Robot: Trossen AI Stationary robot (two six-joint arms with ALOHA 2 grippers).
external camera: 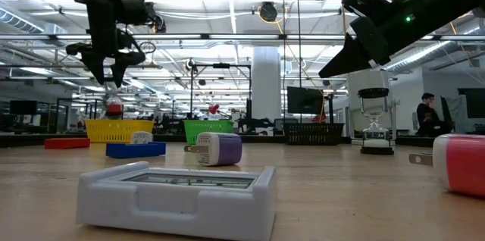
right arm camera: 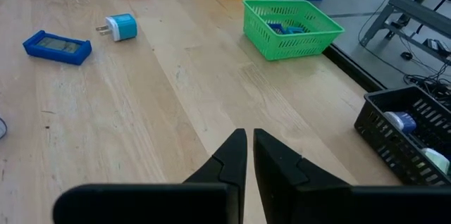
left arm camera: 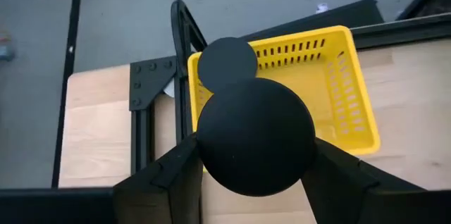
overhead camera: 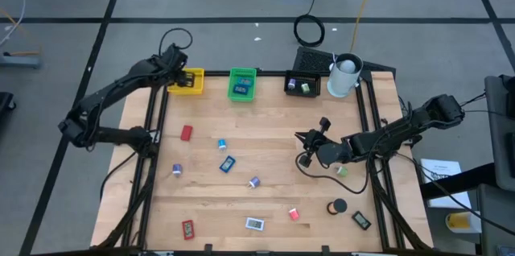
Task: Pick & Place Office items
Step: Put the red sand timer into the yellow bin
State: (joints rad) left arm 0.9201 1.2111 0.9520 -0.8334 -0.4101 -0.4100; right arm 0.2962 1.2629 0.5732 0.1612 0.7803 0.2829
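Wooden tabletop [overhead camera: 265, 139], pale planks in a dark frame, carrying all listed items.

Left arm: reaches to the 11 o'clock corner. Left claw [left arm camera: 255, 182] hovers above the yellow tray [left arm camera: 352, 97], grasping an hourglass with black round ends [left arm camera: 255, 136] between its fingers; its second black end [left arm camera: 227, 62] shows just beyond the first, over the tray.

Right arm: enters from 3 o'clock. Right claw [right arm camera: 249, 155] clenched and holding nothing, above bare wood right of centre.

Trays along the 12 o'clock edge: yellow tray at 11 o'clock; green tray [overhead camera: 242, 84] just beside it, holding blue pieces; black tray [overhead camera: 302, 85] toward 1 o'clock, holding small bits. White cup [overhead camera: 344, 76] stands just beside the black tray, at 1 o'clock.

Office items loose on the tabletop:
- red flat piece [overhead camera: 187, 133], at 9 o'clock
- blue flat piece [overhead camera: 228, 163], near centre
- light blue plug-like bit [overhead camera: 222, 144], near the blue piece
- purple bit [overhead camera: 254, 182], toward 6 o'clock
- purple bit, second [overhead camera: 176, 169], toward 8 o'clock
- white-framed flat piece [overhead camera: 254, 224], at 6 o'clock
- red flat piece, second [overhead camera: 187, 229], at 7 o'clock
- pink bit [overhead camera: 294, 214], toward 5 o'clock
- black-ended hourglass on the wood [overhead camera: 336, 206], at 5 o'clock
- dark flat piece [overhead camera: 361, 220], just beyond it
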